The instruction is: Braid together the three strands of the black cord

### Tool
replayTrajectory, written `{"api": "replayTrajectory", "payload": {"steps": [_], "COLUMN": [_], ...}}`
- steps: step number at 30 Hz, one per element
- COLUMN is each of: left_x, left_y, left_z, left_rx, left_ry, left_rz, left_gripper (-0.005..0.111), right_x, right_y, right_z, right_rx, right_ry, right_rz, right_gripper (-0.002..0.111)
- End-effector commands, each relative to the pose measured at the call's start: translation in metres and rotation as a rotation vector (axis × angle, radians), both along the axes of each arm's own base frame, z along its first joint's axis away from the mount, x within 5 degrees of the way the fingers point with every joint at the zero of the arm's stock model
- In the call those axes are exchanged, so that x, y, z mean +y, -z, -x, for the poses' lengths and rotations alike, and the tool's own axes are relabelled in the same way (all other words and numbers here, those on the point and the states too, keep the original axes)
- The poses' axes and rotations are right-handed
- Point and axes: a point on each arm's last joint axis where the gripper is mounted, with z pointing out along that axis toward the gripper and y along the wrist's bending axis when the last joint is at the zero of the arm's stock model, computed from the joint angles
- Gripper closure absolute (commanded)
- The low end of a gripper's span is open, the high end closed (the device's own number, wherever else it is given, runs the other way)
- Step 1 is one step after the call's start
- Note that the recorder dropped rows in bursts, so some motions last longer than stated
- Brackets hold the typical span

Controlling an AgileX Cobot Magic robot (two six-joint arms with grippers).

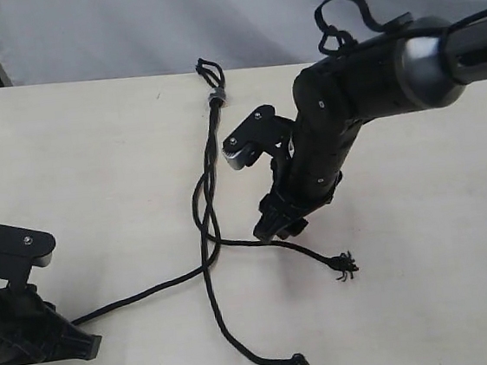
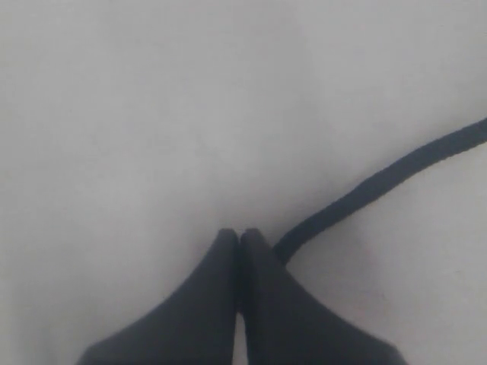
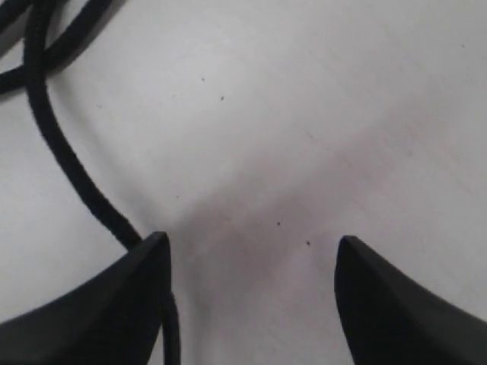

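Black cord (image 1: pixel 214 138) lies on the pale counter (image 1: pixel 93 163). Its short loop and grey band (image 1: pixel 214 97) sit toward the top of the exterior view, and the three strands (image 1: pixel 208 278) cross below the band and then spread apart. One strand (image 1: pixel 146 290) runs to the left tool (image 2: pixel 240 234), whose jaws are pressed together. It meets the side of one fingertip, and I cannot tell whether it is pinched. The right tool (image 3: pixel 251 242) stands low over the counter with its jaws apart. Another strand (image 3: pixel 72 171) passes by one of its fingers and ends in a frayed tip (image 1: pixel 345 266).
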Motion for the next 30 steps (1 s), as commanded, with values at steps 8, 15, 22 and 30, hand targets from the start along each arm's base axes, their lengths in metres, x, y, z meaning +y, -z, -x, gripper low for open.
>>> {"api": "replayTrajectory", "payload": {"steps": [8, 15, 22, 30], "left_x": [0.003, 0.001, 0.001, 0.001], "left_y": [0.010, 0.010, 0.010, 0.010], "left_z": [0.009, 0.009, 0.009, 0.009], "left_rx": [0.058, 0.062, 0.062, 0.062], "left_ry": [-0.015, 0.002, 0.004, 0.004], "left_rz": [-0.014, 0.002, 0.000, 0.000], "left_gripper": [0.105, 0.105, 0.105, 0.105], "right_x": [0.001, 0.003, 0.010, 0.018], "right_y": [0.040, 0.002, -0.032, 0.013], "right_z": [-0.001, -0.002, 0.007, 0.009], "right_rx": [0.083, -0.014, -0.072, 0.023], "right_ry": [-0.053, -0.028, 0.008, -0.007], "right_rz": [0.032, -0.048, -0.116, -0.048], "right_gripper": [0.056, 0.087, 0.067, 0.050]}}
